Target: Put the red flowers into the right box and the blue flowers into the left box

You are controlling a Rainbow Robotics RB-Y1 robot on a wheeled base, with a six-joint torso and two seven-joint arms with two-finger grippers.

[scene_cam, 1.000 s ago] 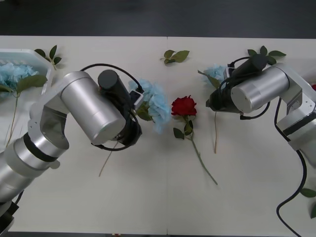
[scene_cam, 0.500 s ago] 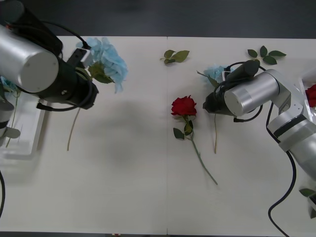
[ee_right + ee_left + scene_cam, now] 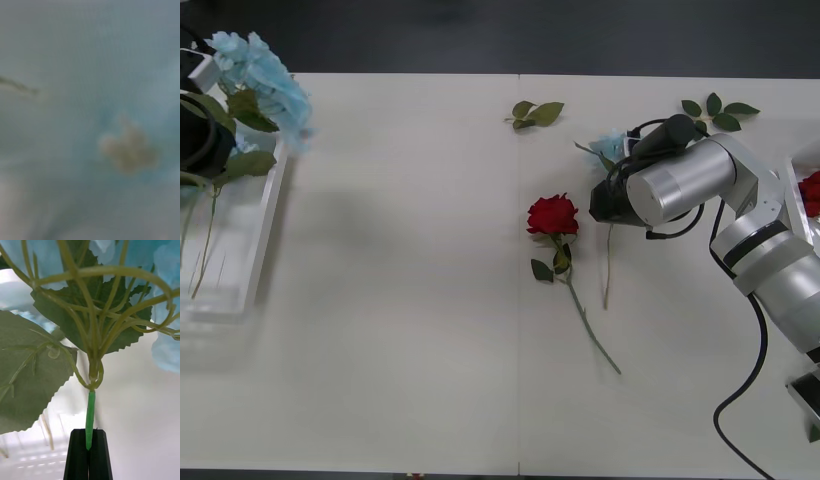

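Observation:
My left gripper (image 3: 89,435) is shut on the green stem of a blue flower (image 3: 260,72). It holds the fluffy bloom up over the far end of the left box (image 3: 268,225), where another blue flower (image 3: 202,215) lies. My right arm (image 3: 670,188) sits low over a second blue flower (image 3: 610,147) on the table. Its gripper is hidden under the wrist, and pale blue petals (image 3: 90,112) press close to the right wrist camera. A red flower (image 3: 553,214) lies at mid-table. Another red flower (image 3: 811,192) shows in the right box (image 3: 798,158) at the right edge.
Loose green leaf sprigs lie near the far edge, one (image 3: 537,112) at the centre and another (image 3: 720,106) behind the right arm. A black cable (image 3: 745,395) hangs from the right arm over the table's near right.
My left arm swung left from mid-table to above the left box, carrying the blue flower. The right arm settled slightly lower over the other blue flower, whose stem shifted a little.

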